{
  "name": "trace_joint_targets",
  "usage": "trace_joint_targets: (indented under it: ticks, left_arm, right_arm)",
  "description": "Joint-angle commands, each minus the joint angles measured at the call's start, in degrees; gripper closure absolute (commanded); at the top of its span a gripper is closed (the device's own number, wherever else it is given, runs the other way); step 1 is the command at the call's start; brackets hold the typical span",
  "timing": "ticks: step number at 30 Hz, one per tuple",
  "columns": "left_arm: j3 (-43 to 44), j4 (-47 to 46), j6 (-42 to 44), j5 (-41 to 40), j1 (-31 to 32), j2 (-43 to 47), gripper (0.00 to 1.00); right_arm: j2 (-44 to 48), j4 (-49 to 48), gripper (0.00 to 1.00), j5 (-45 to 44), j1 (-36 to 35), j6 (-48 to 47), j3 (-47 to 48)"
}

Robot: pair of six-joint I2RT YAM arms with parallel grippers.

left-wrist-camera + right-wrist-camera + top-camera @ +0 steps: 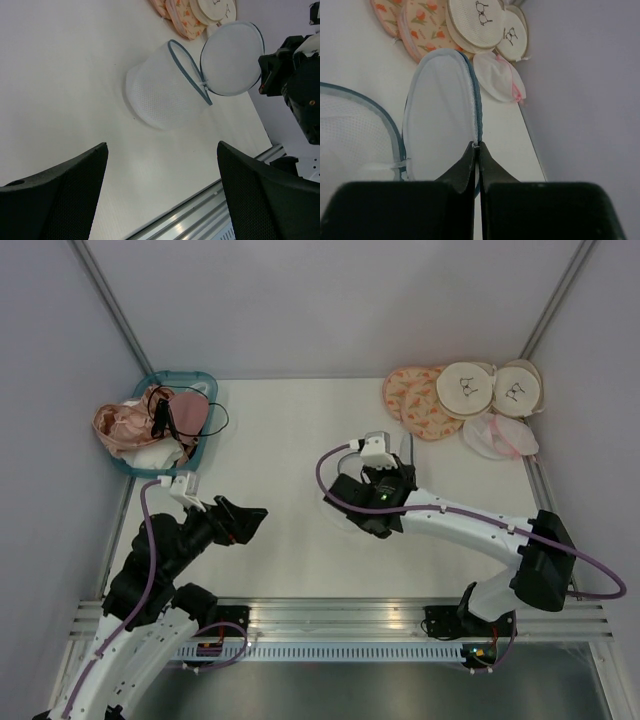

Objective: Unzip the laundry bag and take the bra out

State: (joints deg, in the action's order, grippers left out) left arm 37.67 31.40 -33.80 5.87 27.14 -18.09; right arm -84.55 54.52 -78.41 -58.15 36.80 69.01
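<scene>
The laundry bag (162, 95), white mesh with a blue-grey rim, stands upright on the table with its mouth unzipped. Its round lid (232, 60) stands swung open, hinged at the rim. My right gripper (478, 146) is shut on the lid's zipped edge (477, 110), pinching it between the fingertips. In the top view the right arm (385, 485) covers most of the bag. My left gripper (161, 150) hangs open over bare table, well short of the bag, nothing between its fingers (247, 522). Through the mesh the bag looks hollow. Pink bras (150, 420) with black straps lie in a basket.
The teal basket (128, 466) sits at the far left corner. Peach patterned pouches (415, 400), cream round pouches (470, 388) and a white-pink pouch (500, 437) cluster at the far right. An aluminium rail (340, 615) runs along the near edge. Walls enclose three sides.
</scene>
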Motion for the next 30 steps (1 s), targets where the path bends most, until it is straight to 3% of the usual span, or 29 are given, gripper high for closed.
trace_joint_targets:
  ticks: [1,7,9,11,12,17,23,24,25,27,28,30]
  left_arm:
    - [0.9,0.5,-0.1,-1.6,0.3,0.6,0.07]
    - [0.9,2.5,-0.9,-5.6,0.3,2.4,0.08]
    - [0.9,3.1,-2.0,-7.7,0.3,3.1,0.07]
    - [0.7,3.7,-2.6,-9.3,0.3,3.9,0.07]
    - [0.5,3.7,-2.9,-9.5,0.3,4.1,0.07]
    - [-0.1,3.9,-3.4,-9.6,0.3,4.5,0.07]
    - [-0.2,3.9,-3.6,-10.2,0.3,4.9,0.05]
    - [-0.2,3.8,-3.6,-10.3,0.3,4.9,0.05]
    - [-0.2,3.9,-3.6,-10.2,0.3,4.6,0.05]
    - [-0.2,3.8,-3.6,-10.2,0.3,4.5,0.04]
    - [-0.3,3.8,-3.6,-10.3,0.3,4.4,0.03]
    - [-0.2,3.8,-3.7,-10.4,0.3,4.2,0.03]
  right_arm:
    - [-3.1,3.6,0.99,-9.4,-4.5,0.5,3.7]
    - [-11.6,2.4,1.00,-17.7,-13.2,-3.5,7.6]
    - [-15.9,5.4,1.00,-19.9,-16.6,1.4,10.5]
    - [-22.8,18.5,1.00,-20.5,-18.7,9.8,16.3]
    - [-25.7,26.6,1.00,-21.2,-20.7,23.3,18.8]
    - [-33.3,29.0,1.00,-22.5,-26.3,25.7,22.2]
    - [-30.4,29.0,0.99,-24.5,-32.4,29.1,21.2]
    - [-30.0,29.0,0.95,-24.5,-33.4,29.4,20.8]
    - [-29.4,29.0,0.70,-24.5,-33.8,29.6,19.9]
    - [-27.3,29.0,0.50,-24.2,-35.4,31.1,19.0]
    - [-25.7,29.0,0.31,-24.1,-36.6,32.0,18.1]
    - [-23.4,29.0,0.12,-23.9,-38.1,33.6,17.0]
